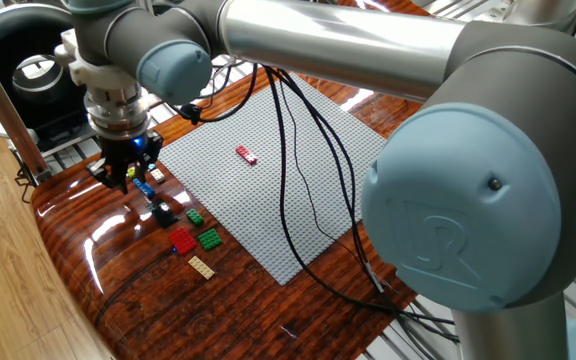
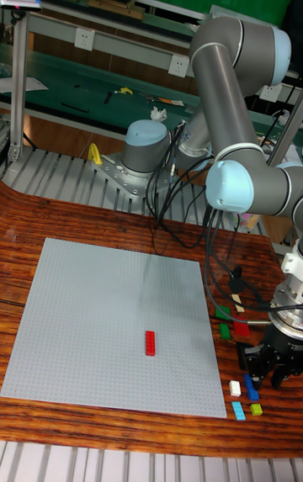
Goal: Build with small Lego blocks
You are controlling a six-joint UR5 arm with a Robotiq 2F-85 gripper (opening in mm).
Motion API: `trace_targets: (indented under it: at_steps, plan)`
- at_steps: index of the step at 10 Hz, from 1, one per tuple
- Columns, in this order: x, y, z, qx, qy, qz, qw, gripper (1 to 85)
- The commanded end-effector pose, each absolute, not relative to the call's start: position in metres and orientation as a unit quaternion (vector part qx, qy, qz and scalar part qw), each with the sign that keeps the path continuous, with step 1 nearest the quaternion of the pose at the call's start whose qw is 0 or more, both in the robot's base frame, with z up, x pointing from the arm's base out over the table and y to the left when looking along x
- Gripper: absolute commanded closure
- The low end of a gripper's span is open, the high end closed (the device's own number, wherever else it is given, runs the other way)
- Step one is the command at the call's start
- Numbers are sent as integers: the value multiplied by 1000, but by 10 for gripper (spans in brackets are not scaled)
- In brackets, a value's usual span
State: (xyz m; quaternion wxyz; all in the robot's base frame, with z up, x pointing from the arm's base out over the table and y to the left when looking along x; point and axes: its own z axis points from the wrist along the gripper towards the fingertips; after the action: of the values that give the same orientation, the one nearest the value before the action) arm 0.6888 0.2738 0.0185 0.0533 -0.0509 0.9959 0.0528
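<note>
Plastic small Lego blocks (image 1: 183, 240) are light, stiff, slippery; pinch the flat sides. The claw (image 1: 128, 176) is partly open.

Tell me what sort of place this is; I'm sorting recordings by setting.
Probably a robotics lab or workshop. A wooden table carries a grey baseplate and loose Lego blocks, a robot arm is mounted behind it, and a metal rack with wall sockets stands in the background.

A large grey studded baseplate (image 2: 109, 322) lies flat on the glossy wooden table (image 1: 168, 290), black cables (image 1: 303, 170) hanging from the arm.
</note>
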Motion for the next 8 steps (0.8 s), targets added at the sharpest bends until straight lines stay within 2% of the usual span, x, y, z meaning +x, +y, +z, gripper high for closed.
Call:
trace_targets:
  at_steps: [1, 5, 8]
  plan:
    - [691, 268, 19, -50, 996, 46, 55, 483]
    - [690, 259, 10, -46, 996, 45, 61, 483]
    - [686, 250, 8, -38, 997, 40, 56, 513]
